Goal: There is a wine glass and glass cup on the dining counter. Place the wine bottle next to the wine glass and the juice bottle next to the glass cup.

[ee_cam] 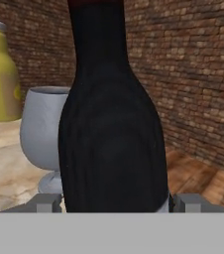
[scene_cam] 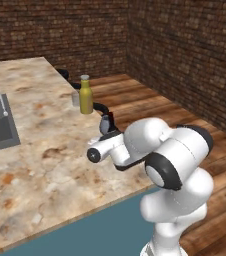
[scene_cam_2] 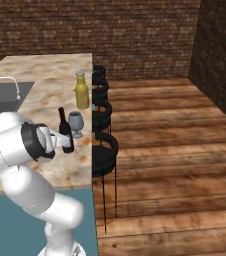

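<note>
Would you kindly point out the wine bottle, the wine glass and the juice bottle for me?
wine bottle (scene_cam_2: pixel 66 135): right base view, on its dark body.
wine glass (scene_cam_2: pixel 75 121): right base view, on its bowl.
juice bottle (scene_cam: pixel 86 98): left base view, on its yellow body.

In the left base view, you find the wine bottle (scene_cam: pixel 110 118) almost wholly hidden behind the arm, only a dark sliver showing, and the wine glass (scene_cam: pixel 104 125) half covered. The glass cup (scene_cam: pixel 75 98) sits partly behind the juice bottle (scene_cam: pixel 86 95), too small to make out. In the hand view the bottle's top is cut off, and you cannot tell whether the gripper (ee_cam: pixel 116 202) touches it.
</note>
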